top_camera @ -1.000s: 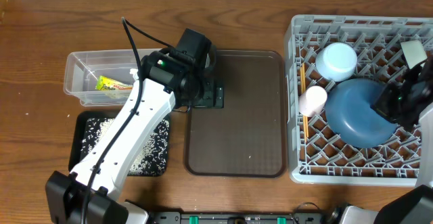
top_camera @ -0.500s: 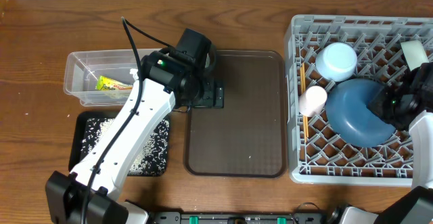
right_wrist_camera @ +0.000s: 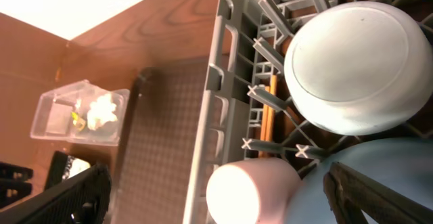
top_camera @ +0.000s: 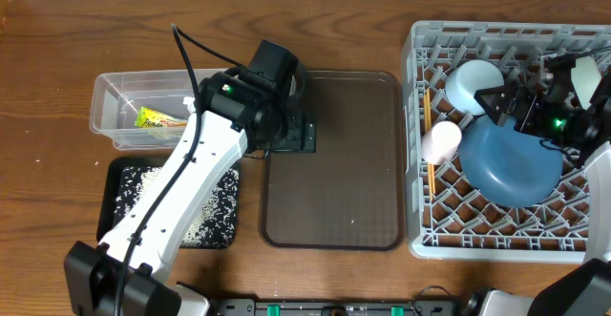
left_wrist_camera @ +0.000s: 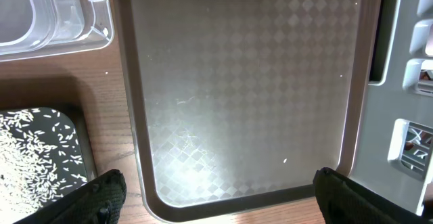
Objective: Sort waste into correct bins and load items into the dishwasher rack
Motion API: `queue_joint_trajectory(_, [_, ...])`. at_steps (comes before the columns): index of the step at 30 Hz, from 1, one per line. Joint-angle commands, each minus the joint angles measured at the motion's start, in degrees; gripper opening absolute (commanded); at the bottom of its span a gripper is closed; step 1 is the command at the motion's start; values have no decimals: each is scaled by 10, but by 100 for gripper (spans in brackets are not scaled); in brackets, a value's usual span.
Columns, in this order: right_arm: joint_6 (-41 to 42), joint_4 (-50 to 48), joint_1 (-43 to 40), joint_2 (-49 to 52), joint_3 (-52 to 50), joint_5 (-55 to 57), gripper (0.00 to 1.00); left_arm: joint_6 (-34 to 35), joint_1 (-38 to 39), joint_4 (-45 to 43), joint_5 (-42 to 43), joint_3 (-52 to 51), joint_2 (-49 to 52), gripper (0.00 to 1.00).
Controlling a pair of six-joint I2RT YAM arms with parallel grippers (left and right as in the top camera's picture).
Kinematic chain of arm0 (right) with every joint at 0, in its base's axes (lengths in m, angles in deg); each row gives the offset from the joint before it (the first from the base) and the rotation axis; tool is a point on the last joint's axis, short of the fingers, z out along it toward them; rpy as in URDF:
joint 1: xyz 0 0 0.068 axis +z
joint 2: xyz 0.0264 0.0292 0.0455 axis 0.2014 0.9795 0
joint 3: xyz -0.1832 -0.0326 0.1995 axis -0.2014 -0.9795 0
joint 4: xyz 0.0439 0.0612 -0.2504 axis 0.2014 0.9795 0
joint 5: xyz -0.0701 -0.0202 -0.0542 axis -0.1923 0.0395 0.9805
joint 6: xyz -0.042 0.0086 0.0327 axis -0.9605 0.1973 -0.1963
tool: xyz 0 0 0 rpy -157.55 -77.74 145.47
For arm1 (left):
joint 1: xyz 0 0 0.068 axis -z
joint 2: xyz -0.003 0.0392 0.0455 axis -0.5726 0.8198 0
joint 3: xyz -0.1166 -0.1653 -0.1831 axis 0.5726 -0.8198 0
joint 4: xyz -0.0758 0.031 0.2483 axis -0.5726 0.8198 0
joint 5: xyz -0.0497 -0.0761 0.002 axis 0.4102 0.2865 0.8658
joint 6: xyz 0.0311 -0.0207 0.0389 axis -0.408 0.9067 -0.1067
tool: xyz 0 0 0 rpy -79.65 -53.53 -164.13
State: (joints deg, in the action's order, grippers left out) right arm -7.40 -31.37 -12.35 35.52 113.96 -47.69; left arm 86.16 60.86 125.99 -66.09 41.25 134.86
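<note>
Overhead, your right gripper (top_camera: 517, 85) hung spread open over the grey rack (top_camera: 420, 244), just above the blue plate (top_camera: 511, 168) lying inside it. Left wrist: your left gripper (left_wrist_camera: 223, 195) gaped empty over the brown tray (left_wrist_camera: 243, 82). Right wrist: pink cup (right_wrist_camera: 254, 190), pale bowl (right_wrist_camera: 358, 65) and chopsticks (right_wrist_camera: 270, 116) sat in the grey rack.

Left arm (top_camera: 181, 178) covers part of clear tub (top_camera: 119, 101) and black tray (top_camera: 126, 190) overhead. Dishwasher rack (top_camera: 496, 39) runs off right edge; chopsticks (top_camera: 429, 178) partly behind pink cup (top_camera: 441, 141).
</note>
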Motion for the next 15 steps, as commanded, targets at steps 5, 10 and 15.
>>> queue_joint_trajectory(5, [-26,0,4,-1,5,142,99,-7,0,2,-9,11,-8,91])
queue_joint_trajectory(10, [-26,0,4,-1,5,243,99,-7,0,2,-9,11,-8,91])
queue_joint_trajectory(15, [-26,0,3,-1,5,269,99,-7,0,2,-9,11,-8,92])
